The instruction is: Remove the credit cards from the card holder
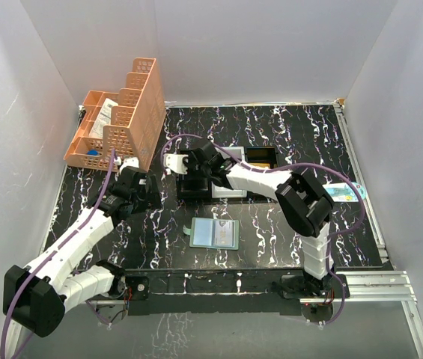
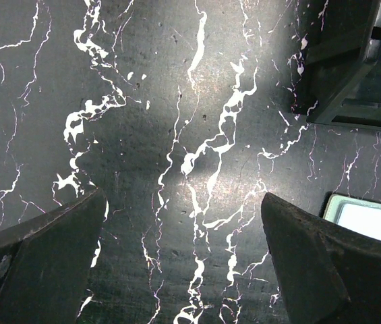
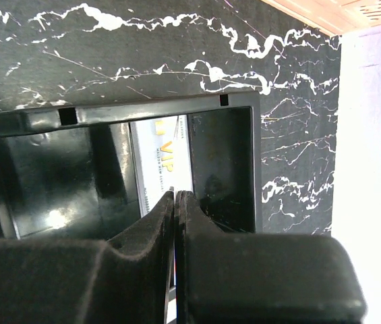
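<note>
The card holder [image 1: 215, 233] lies open and flat on the tabletop [image 1: 271, 224], near the front and between the two arms. Its shiny pale blue inside faces up. It looks thin and light, so I think it would slide if pushed. The shiny part may be slippery too. It bends at the middle fold, so it is best to press one side down and pull a card out by its edge. I cannot tell if any cards are left inside. The left end effector [image 2: 182, 199] has its fingers wide apart over bare tabletop, just beside the holder. The right end effector [image 3: 175, 199] has its fingers pressed together over a black tray [image 3: 143, 111]. A white card [image 3: 166, 155] is in there, and I see nothing between the fingers. The tabletop is black with white wiggly lines and looks hard and smooth. An orange basket [image 1: 132, 120] stands at the back left. Plain white walls [image 1: 271, 45] go all around.
</note>
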Available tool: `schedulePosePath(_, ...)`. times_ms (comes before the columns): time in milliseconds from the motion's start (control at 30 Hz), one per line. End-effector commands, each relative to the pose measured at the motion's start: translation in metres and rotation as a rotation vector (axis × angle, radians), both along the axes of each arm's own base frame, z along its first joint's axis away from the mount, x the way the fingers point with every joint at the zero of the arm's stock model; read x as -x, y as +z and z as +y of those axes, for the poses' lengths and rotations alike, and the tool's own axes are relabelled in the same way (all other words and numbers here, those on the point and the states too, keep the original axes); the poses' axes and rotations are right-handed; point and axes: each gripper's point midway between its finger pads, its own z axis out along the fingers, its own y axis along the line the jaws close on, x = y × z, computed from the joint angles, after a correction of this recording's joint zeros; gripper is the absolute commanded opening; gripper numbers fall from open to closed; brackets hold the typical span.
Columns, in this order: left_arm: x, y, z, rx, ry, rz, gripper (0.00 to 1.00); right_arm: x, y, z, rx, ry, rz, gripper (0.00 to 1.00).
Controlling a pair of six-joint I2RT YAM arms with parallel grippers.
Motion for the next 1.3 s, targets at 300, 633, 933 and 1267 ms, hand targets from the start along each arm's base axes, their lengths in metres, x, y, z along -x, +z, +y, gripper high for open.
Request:
schedulePosePath(300, -0.005, 0.019, 0.006, -0.016, 0.009, -0.051, 0.99, -0.041, 0.002, 0.011, 0.064, -0.016, -0.141, 0.0)
schedulePosePath(633, 0.002, 0.032, 0.008, 0.025, 0.025, -0.114, 0.99, -0.042, -0.022, 0.009, 0.078, -0.025, -0.137, 0.07)
schedulePosePath(933, 0.002, 0.029, 0.005, 0.036, 0.012, -0.099, 0.99, -0.038, -0.034, 0.004, 0.106, -0.037, -0.104, 0.22)
schedulePosePath(1267, 0.001, 0.03, 0.004, 0.034, 0.006, -0.104, 0.99, -0.04, -0.03, 0.001, 0.092, -0.074, -0.095, 0.37)
